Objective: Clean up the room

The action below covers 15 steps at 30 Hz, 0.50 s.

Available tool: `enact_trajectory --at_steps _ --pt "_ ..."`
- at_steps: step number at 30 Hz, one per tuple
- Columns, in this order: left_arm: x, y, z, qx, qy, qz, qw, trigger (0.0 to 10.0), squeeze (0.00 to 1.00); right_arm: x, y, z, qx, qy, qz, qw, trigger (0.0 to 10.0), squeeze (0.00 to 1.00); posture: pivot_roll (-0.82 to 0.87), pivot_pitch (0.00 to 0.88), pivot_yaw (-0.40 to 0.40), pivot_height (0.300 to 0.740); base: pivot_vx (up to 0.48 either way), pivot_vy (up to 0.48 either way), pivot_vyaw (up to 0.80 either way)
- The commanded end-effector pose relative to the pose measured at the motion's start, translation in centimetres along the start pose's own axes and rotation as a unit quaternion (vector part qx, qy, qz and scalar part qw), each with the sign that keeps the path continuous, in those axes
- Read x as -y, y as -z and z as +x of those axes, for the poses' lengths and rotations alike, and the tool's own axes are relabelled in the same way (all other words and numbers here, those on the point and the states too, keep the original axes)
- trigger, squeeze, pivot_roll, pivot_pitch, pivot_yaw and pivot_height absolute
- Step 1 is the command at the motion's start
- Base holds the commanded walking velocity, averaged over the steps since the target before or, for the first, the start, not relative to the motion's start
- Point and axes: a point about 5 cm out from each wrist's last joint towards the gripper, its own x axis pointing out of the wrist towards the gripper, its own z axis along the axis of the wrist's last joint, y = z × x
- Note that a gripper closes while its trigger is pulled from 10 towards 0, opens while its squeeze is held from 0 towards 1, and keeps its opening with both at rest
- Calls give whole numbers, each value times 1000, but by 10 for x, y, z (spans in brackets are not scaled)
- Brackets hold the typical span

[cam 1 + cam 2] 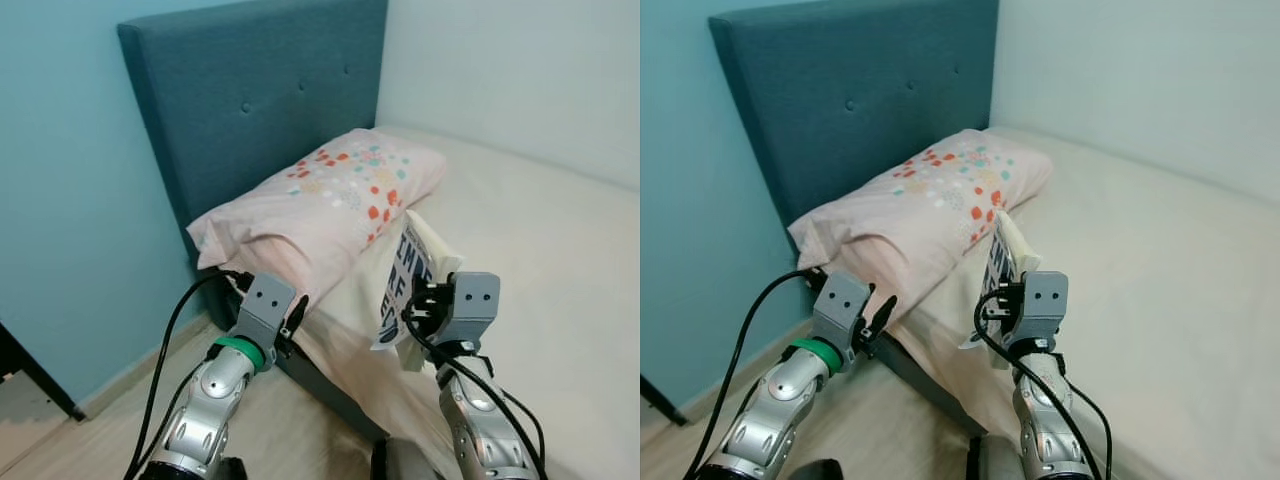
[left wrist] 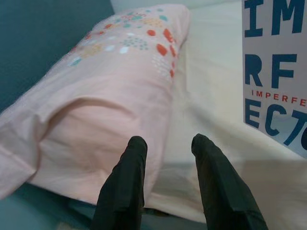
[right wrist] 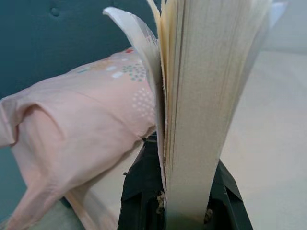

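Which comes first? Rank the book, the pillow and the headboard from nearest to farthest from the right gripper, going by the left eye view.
1. Book: clamped upright in the right gripper.
2. Pillow: on the bed, beyond and to its left.
3. Headboard: upright behind the pillow, against the wall.

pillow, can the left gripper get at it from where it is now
Probably yes: the left gripper is open, aimed at the pillow end, nothing between. The book sits off in the right gripper.

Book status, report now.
Right gripper shut on book, held upright over the bed. Left gripper open, empty, near the pillow. Nothing in the way.
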Motion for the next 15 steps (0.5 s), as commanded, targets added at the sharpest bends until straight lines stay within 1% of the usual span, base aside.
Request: enact_trajectory --at_steps 1,3,4,5,6,7,8,9,10,12,13,14,15 --pt "0 3 -1 -7 3 1 1000 10000 0 -1 -10 3 30 -2 12 999 10000 0 -151 33 76 536 0 0 0" --pt "0 2 -1 -6 3 1 1000 10000 0 -2 -11 5 34 -4 32 999 10000 0 -146 38 78 526 0 0 0" --pt "0 2 -1 -6 3 1 1000 10000 0 -2 -11 5 34 -4 32 999 10000 0 -146 38 78 526 0 0 0" --pt "0 1 -2 -5 4 1 1000 10000 0 -1 -13 8 36 2 63 997 10000 0 -140 47 81 526 0 0 0" --pt "0 1 -2 -5 4 1 1000 10000 0 -1 -13 8 36 2 63 997 10000 0 -140 47 81 526 0 0 0" --pt "-1 0 -3 -4 5 2 1000 10000 0 -1 -13 12 40 5 101 994 10000 0 -136 54 82 526 0 0 0" --pt "-1 0 -3 -4 5 2 1000 10000 0 -1 -13 12 40 5 101 994 10000 0 -136 54 82 526 0 0 0" --pt "-1 -1 -4 0 7 4 1000 10000 0 -1 -15 18 47 4 136 990 10000 0 -128 62 82 526 0 0 0" --pt "-1 -1 -4 0 7 4 1000 10000 0 -1 -15 18 47 4 136 990 10000 0 -128 62 82 526 0 0 0" --pt "-2 -5 -4 9 13 7 1000 10000 0 0 -19 26 56 7 170 984 10000 0 -116 77 81 526 0 0 0" --pt "-2 -9 -5 20 23 7 1000 10000 0 2 -21 34 59 12 199 978 10000 0 -108 86 81 526 0 0 0" --pt "-2 -12 -6 26 32 6 999 10000 0 4 -22 38 58 15 219 974 10000 0 -101 96 82 526 0 0 0" --pt "-2 -12 -6 26 32 6 999 10000 0 4 -22 38 58 15 219 974 10000 0 -101 96 82 526 0 0 0"
